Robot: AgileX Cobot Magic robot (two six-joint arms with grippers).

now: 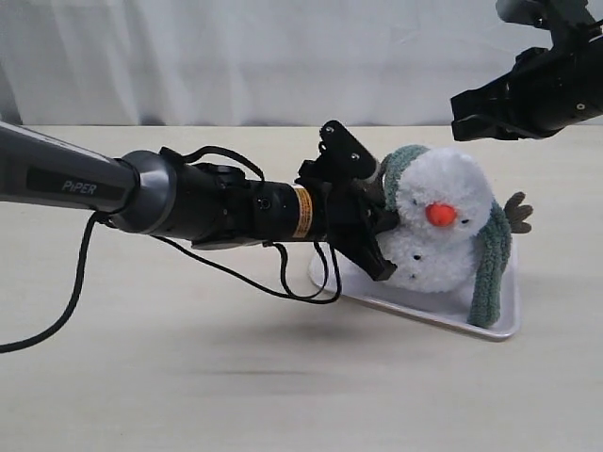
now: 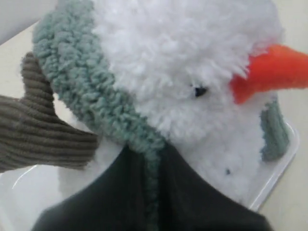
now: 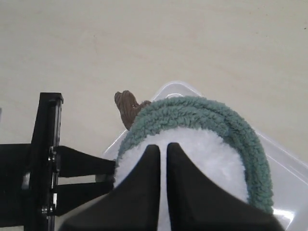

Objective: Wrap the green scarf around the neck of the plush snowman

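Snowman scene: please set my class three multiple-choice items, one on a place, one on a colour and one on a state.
1. Where does the snowman sit?
A on a shelf
B on the tray
C in a box

2. What colour is its nose?
A orange
B blue
C black

3. How is the right hand?
A wide open
B clamped on the nose
C shut and empty

Answers:
1 B: the white tray's rim shows under and around the snowman.
2 A: the nose stands out bright orange on the white face.
3 C: its fingers lie together with nothing between them, raised clear of the snowman.
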